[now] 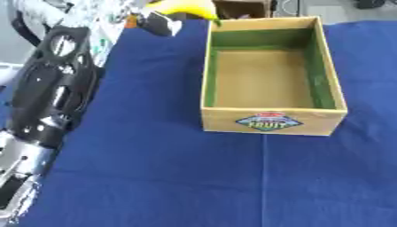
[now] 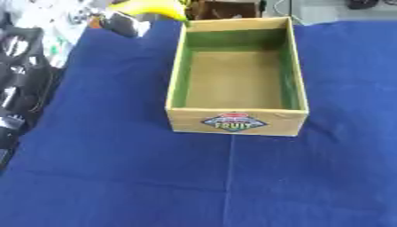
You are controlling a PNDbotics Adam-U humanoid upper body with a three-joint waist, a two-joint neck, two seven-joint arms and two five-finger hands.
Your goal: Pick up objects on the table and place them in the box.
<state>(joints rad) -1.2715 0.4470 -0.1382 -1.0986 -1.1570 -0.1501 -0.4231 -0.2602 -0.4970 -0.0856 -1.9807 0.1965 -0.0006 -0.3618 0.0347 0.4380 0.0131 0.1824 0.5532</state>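
Observation:
A yellow banana (image 1: pixel 188 7) hangs at the top edge, just beyond the far left corner of the wooden fruit box (image 1: pixel 267 120). My left hand (image 1: pixel 160 23) is right beside the banana, its fingers curled on the banana's left end. The black and silver left arm (image 1: pixel 50 88) runs up the left side of the table to it. The box has green inner walls and a bare brown floor with nothing in it. A FRUIT label (image 2: pixel 234 123) marks its near wall. My right hand shows in neither view.
A blue cloth (image 1: pixel 170 177) covers the table around the box. Behind the box stands a dark brown container (image 1: pixel 242 8). A white patterned part of my left arm shows at the table's far left corner.

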